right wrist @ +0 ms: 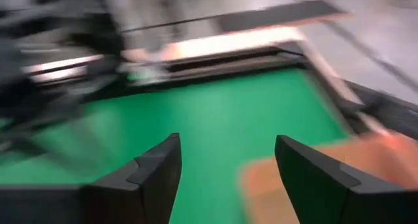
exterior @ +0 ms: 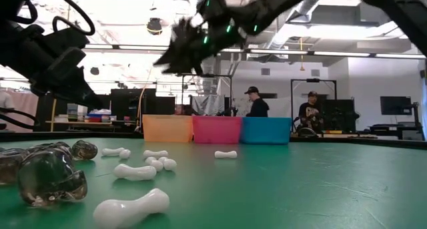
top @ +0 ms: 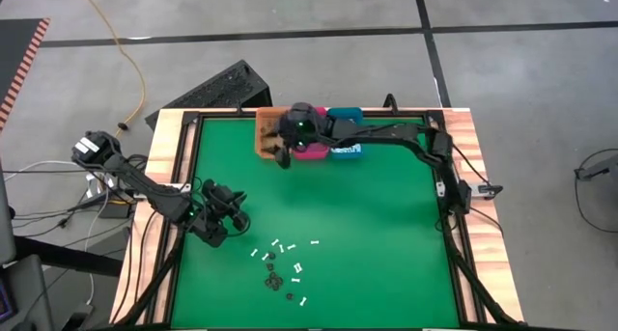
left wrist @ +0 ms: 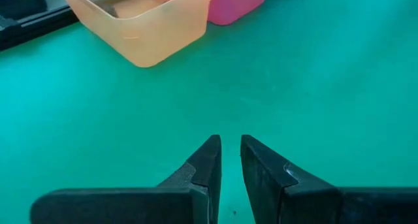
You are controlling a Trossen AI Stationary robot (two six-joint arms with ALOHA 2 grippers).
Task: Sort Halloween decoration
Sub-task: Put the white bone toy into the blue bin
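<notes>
Green table (top: pixel 386 215): decoration pieces (top: pixel 280 263) just beside nearly-closed empty left claw (top: pixel 214 236); right claw (top: pixel 281 155) apart over orange bin (top: pixel 263 138).

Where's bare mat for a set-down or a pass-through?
Free: the mat's right half, between the bins and the near edge; also the centre strip between the bins and the decoration pieces. Crowded: the near-left scatter beside the left tool, and the orange bin under the open right tool.

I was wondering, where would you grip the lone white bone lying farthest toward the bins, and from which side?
Probably across its thin middle shaft, coming straight down from above. The white bone lies flat on the green table, apart from the other pieces, with knobby ends wider than its middle. So the fingers should straddle the shaft, closing across its length.
</notes>
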